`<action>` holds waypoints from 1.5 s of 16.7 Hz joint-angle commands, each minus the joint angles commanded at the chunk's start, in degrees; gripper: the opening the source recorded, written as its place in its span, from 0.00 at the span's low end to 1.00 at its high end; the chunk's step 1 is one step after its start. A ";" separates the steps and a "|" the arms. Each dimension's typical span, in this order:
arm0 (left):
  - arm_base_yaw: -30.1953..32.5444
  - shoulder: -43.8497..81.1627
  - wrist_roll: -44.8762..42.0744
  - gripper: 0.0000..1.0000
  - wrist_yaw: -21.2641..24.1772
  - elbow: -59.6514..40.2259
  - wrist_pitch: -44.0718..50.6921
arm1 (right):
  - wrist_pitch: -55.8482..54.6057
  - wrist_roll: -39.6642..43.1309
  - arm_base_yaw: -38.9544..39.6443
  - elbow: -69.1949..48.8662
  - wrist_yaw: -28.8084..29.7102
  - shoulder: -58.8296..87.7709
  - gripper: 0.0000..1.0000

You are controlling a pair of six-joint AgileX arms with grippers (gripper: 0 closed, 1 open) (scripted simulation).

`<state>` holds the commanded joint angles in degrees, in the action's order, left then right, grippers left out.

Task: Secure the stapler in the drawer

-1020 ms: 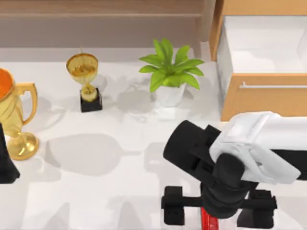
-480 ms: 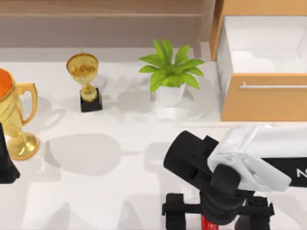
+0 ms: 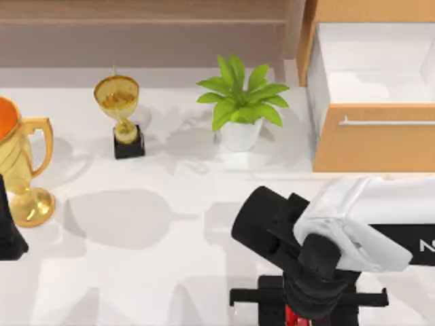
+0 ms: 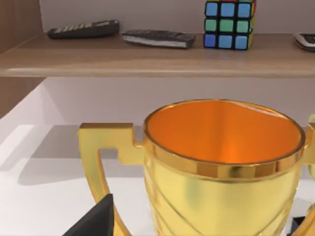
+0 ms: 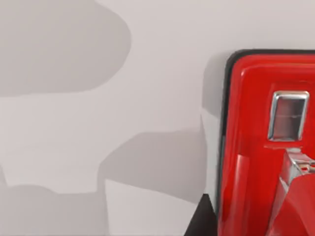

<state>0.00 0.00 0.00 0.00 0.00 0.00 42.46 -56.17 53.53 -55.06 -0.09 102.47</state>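
Note:
The red stapler [image 3: 293, 316] lies at the table's front edge, mostly hidden under my right wrist. My right gripper [image 3: 309, 309] is lowered over it, its black fingers [image 3: 272, 304] drawn in against its sides. In the right wrist view the stapler [image 5: 268, 147] is close up with a silver window, and a black fingertip [image 5: 201, 223] touches its edge. The drawer [image 3: 372, 142] stands pulled out at the back right, showing its white inside and a silver bar handle [image 3: 387, 122]. My left gripper [image 3: 7, 238] is parked at the left edge beside a large gold trophy [image 3: 20, 170].
A potted plant [image 3: 241, 102] stands just left of the drawer. A small gold trophy [image 3: 124, 112] on a black base is further left. The left wrist view looks into the large trophy [image 4: 221, 162], with a shelf [image 4: 147, 59] holding remotes and a colour cube [image 4: 229, 23] behind.
My right gripper's fingers have drawn inward from wide apart to the stapler's sides, and the arm has sunk slightly toward the front edge. The left arm is unchanged.

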 joint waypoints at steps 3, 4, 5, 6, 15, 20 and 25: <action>0.00 0.00 0.00 1.00 0.00 0.00 0.00 | 0.00 0.00 0.00 0.00 0.00 0.00 0.02; 0.00 0.00 0.00 1.00 0.00 0.00 0.00 | 0.00 0.00 0.00 0.00 0.00 0.00 0.00; 0.00 0.00 0.00 1.00 0.00 0.00 0.00 | 0.00 0.00 0.00 0.00 0.00 0.00 0.00; 0.00 0.00 0.00 1.00 0.00 0.00 0.00 | 0.00 0.00 0.00 0.00 0.00 0.00 0.00; 0.00 0.00 0.00 1.00 0.00 0.00 0.00 | 2.23 -0.04 -0.06 -1.22 0.01 -1.17 0.00; 0.00 0.00 0.00 1.00 0.00 0.00 0.00 | 7.07 0.06 -0.13 -3.63 0.00 -3.57 0.00; 0.00 0.00 0.00 1.00 0.00 0.00 0.00 | 7.02 1.59 -1.47 -5.28 0.59 -3.81 0.00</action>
<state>0.00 0.00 0.00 0.00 0.00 0.00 49.48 -54.59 52.06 -60.34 0.50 98.67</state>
